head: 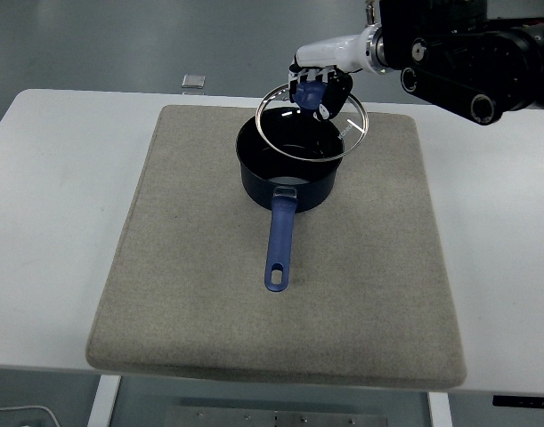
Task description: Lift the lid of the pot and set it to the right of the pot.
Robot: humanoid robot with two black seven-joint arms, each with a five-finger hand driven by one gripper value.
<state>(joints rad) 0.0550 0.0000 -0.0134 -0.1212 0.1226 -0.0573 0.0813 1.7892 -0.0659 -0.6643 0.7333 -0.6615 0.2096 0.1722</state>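
Aloft, tilted lid (312, 124), right hand (317, 87) gripping

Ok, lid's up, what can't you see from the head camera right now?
- Lid knob: hidden under the right hand gripping the glass lid.
- Pot interior: partly covered by the lid, contents unclear.
- Small object beyond the table: too small to identify.
- Left arm: out of frame.

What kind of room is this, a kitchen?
Probably a lab or test bench, not a kitchen: a plain white table with a grey mat, one pot, and the robot's right hand holding the lid.
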